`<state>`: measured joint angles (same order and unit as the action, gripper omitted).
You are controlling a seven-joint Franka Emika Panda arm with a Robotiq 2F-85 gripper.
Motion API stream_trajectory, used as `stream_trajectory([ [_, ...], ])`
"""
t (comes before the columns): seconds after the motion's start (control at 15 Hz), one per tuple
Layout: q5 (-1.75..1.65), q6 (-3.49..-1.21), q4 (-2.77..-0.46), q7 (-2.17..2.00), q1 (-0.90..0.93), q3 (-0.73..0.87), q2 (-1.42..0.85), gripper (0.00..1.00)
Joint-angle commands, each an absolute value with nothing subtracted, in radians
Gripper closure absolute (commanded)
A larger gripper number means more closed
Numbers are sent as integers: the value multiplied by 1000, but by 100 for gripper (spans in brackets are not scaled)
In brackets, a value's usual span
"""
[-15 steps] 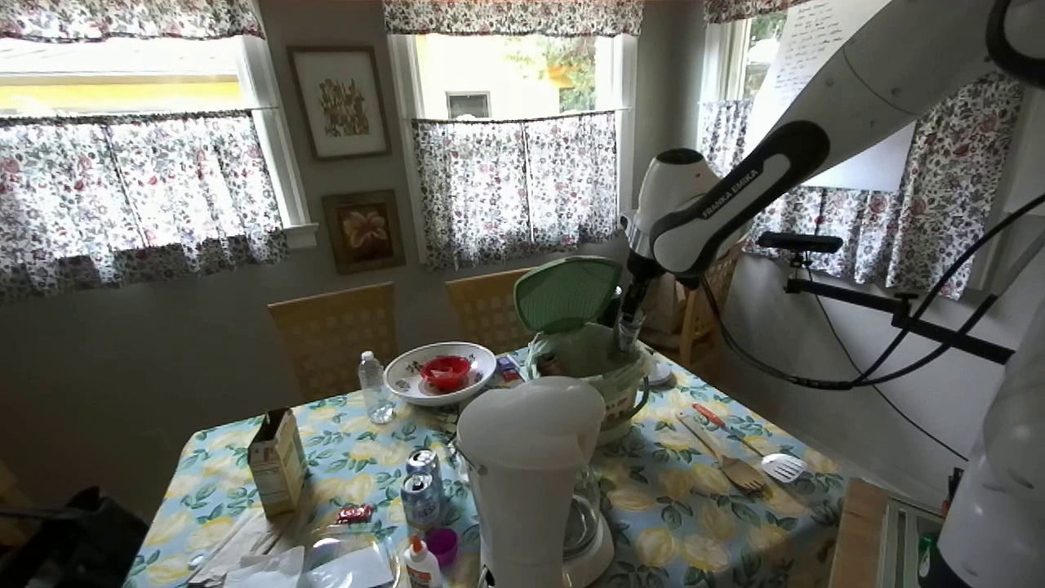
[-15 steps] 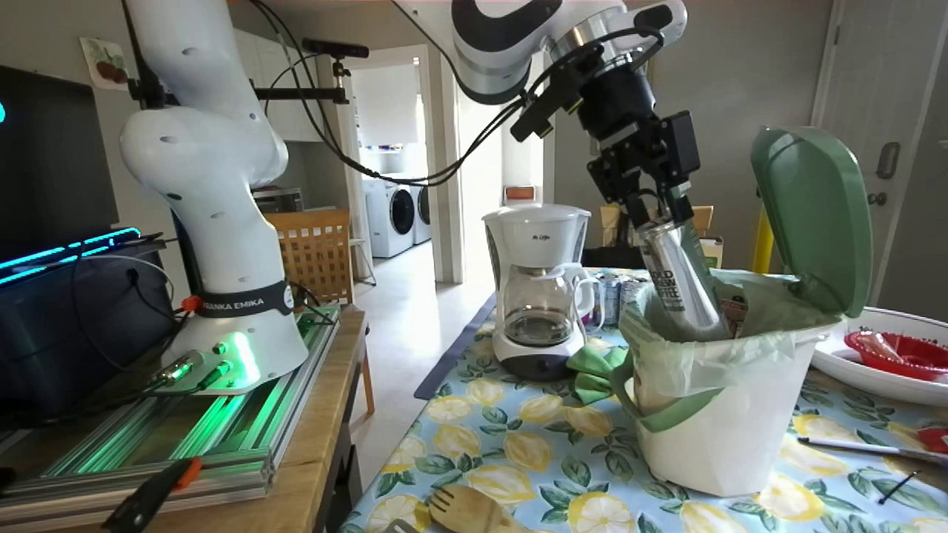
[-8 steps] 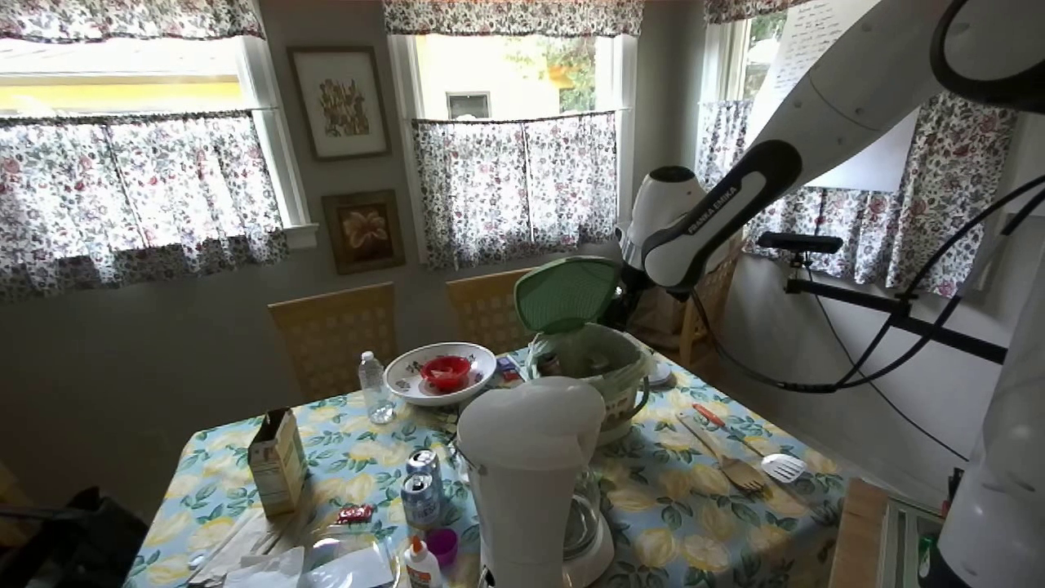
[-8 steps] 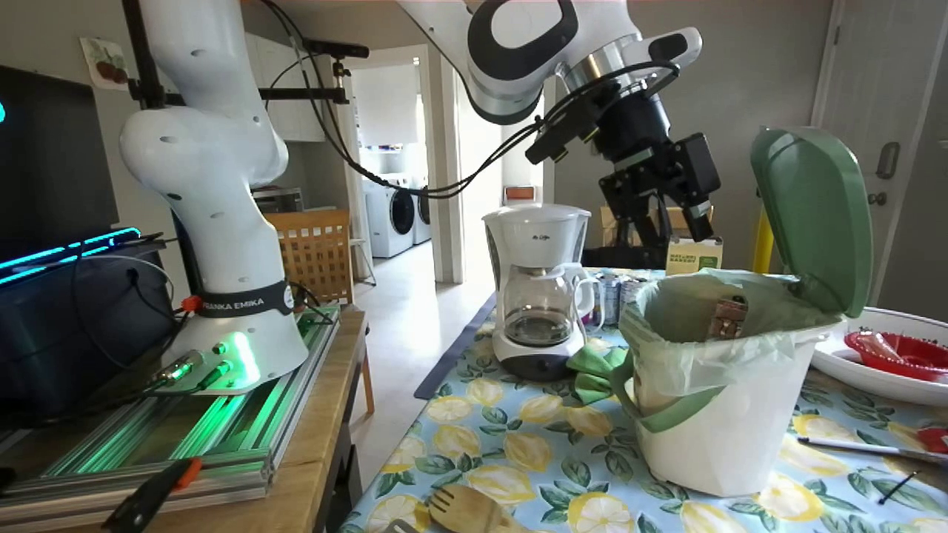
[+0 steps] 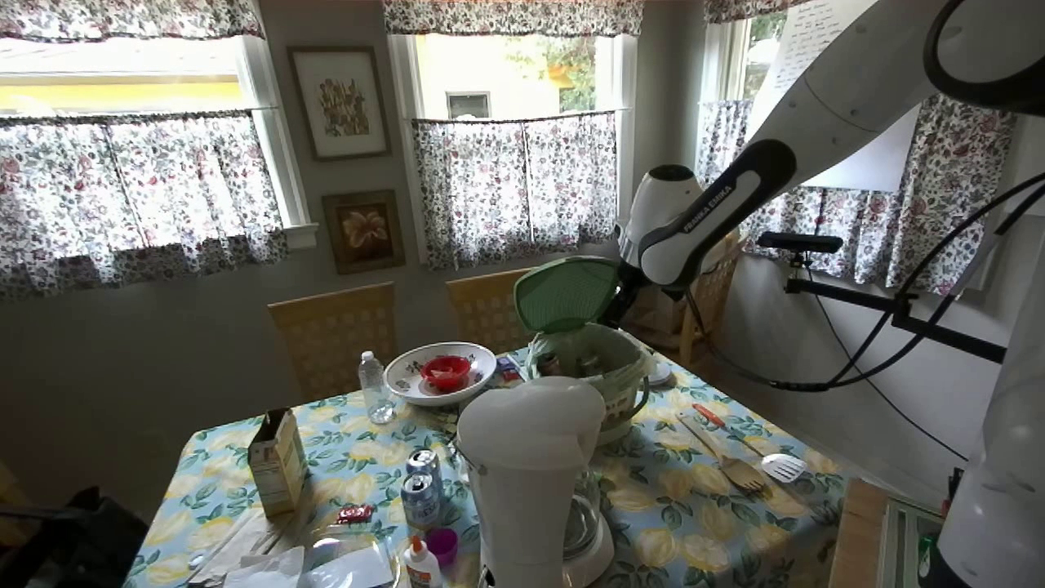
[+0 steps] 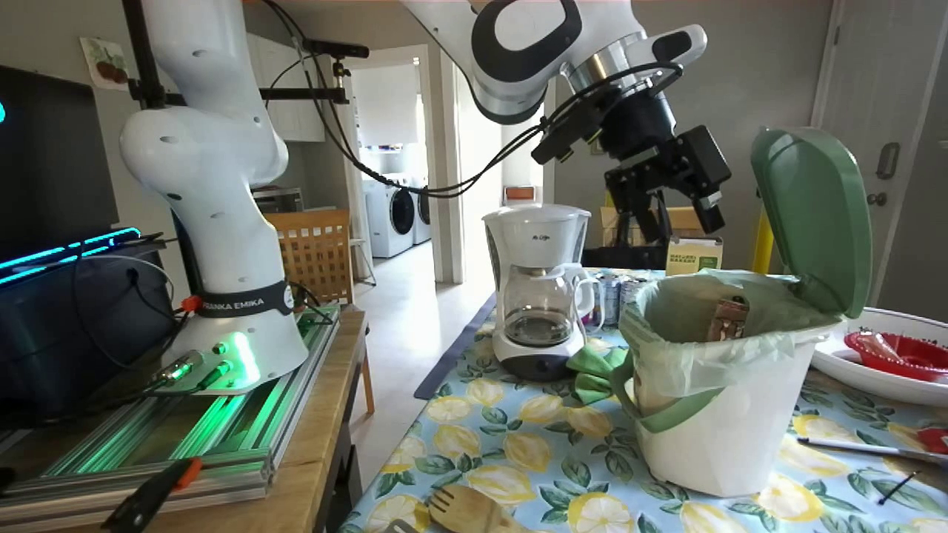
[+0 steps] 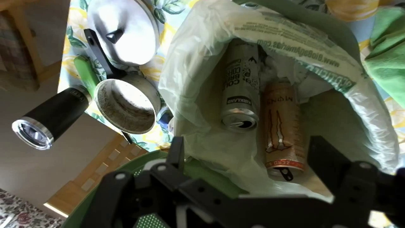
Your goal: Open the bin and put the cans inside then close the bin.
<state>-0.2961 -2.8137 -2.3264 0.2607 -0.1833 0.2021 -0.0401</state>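
In an exterior view: bin (image 5: 618, 408) stands on the table (image 5: 661, 506), lid (image 5: 565, 296) raised, pale bag (image 5: 627, 371) lining it. Coffee maker (image 5: 526, 457) in front, covering part of the bin. Two soda cans (image 5: 421, 500) upright near the coffee maker, one partly behind the other; cannot tell if touching. Also on the table: carton (image 5: 277, 469), clear bottle (image 5: 375, 390), large bowl (image 5: 406, 390) with a small red bowl (image 5: 446, 374) in it. Arm (image 5: 718, 212) reaches in; its dark end overlaps the lid's edge, fingers unclear here.

In an exterior view: gripper (image 6: 683, 224) hangs tilted, higher than the bin's rim, fingers (image 6: 649, 220) well apart. Lid nearly upright. Soda cans partly hidden behind the coffee maker. Green cloth (image 6: 596, 381) beside it.

Wrist view: fingers wide apart, mouth of the bag beyond. Inside the bin, silvery coffee can (image 7: 239, 85) and orange can (image 7: 282, 133) side by side; contact unclear. Outside the bin: pot (image 7: 126, 107), pot cover (image 7: 133, 34), black tumbler (image 7: 60, 114).
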Motion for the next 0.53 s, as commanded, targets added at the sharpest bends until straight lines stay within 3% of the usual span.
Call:
stream_trajectory([
  [0.0,-331,-2790,-2309,166,-183,205,-3,0],
  [0.47,-243,-2696,-2248,151,-186,198,58,0],
])
